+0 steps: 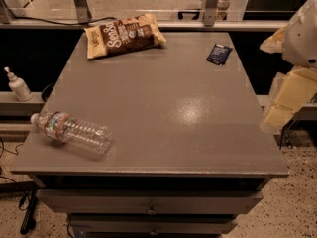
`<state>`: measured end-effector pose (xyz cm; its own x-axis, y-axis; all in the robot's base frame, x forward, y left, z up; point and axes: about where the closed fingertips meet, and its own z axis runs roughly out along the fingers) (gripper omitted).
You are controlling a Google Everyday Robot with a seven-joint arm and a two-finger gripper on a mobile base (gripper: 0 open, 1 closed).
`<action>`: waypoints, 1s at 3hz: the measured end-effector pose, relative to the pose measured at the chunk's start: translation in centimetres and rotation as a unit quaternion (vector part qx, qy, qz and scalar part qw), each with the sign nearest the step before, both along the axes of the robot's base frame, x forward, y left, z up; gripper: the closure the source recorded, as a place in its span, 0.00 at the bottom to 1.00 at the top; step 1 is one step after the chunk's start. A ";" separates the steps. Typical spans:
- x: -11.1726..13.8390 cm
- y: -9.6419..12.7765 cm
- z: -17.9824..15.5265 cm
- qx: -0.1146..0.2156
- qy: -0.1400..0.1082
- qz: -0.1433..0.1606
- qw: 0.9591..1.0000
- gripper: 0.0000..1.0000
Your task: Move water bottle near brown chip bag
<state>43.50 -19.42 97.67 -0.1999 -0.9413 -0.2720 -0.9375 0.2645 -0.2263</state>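
The water bottle (74,133) lies on its side at the front left corner of the grey table (163,108), with its white cap pointing left. The brown chip bag (124,34) lies flat at the far left of the table, well apart from the bottle. My gripper (277,114) hangs off the table's right edge, under the white arm (302,33). It is far from both the bottle and the bag and holds nothing that I can see.
A small dark blue packet (219,53) lies at the far right of the table. A white pump bottle (19,86) stands on a ledge to the left, off the table. Drawers sit below the table's front edge.
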 end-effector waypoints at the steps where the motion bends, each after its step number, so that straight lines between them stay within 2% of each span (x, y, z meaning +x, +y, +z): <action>1: 0.1 6.8 0.7 0.071 0.012 0.022 0.997 0.00; 2: 0.2 13.2 2.4 0.135 0.037 0.027 0.990 0.00; 3: -1.1 19.8 4.3 0.188 0.068 0.012 0.980 0.00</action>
